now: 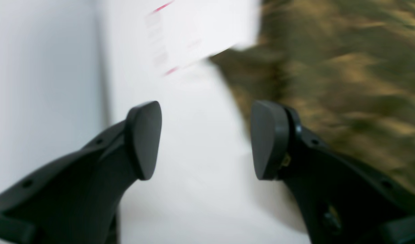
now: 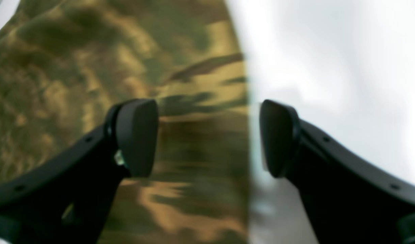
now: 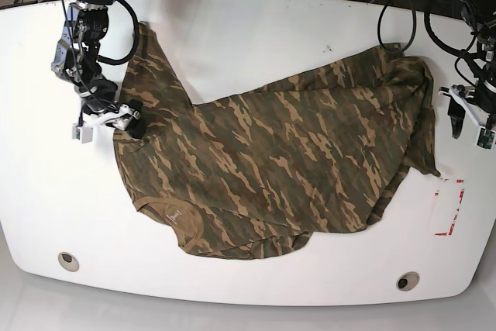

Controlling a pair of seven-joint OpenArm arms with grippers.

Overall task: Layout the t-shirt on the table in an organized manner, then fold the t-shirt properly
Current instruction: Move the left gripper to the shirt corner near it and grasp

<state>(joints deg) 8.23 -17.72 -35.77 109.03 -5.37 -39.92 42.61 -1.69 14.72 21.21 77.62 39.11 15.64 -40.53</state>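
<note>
The camouflage t-shirt (image 3: 287, 160) lies spread but rumpled across the white table (image 3: 256, 44), collar towards the front left. My right gripper (image 3: 133, 120) is at the shirt's left edge. In the right wrist view it (image 2: 209, 135) stands open astride that edge, one finger over the cloth (image 2: 92, 67), the other over bare table (image 2: 329, 61). My left gripper (image 3: 469, 128) hangs just off the shirt's right edge. It (image 1: 205, 139) is open over bare table (image 1: 200, 189) with nothing between its fingers, and the shirt (image 1: 346, 67) lies to its left.
A red-marked rectangle (image 3: 449, 207) sits on the table at the right, near the shirt's lower right edge. Two round grommet holes (image 3: 68, 260) (image 3: 407, 280) lie along the front edge. Cables crowd the floor behind the table's far edge.
</note>
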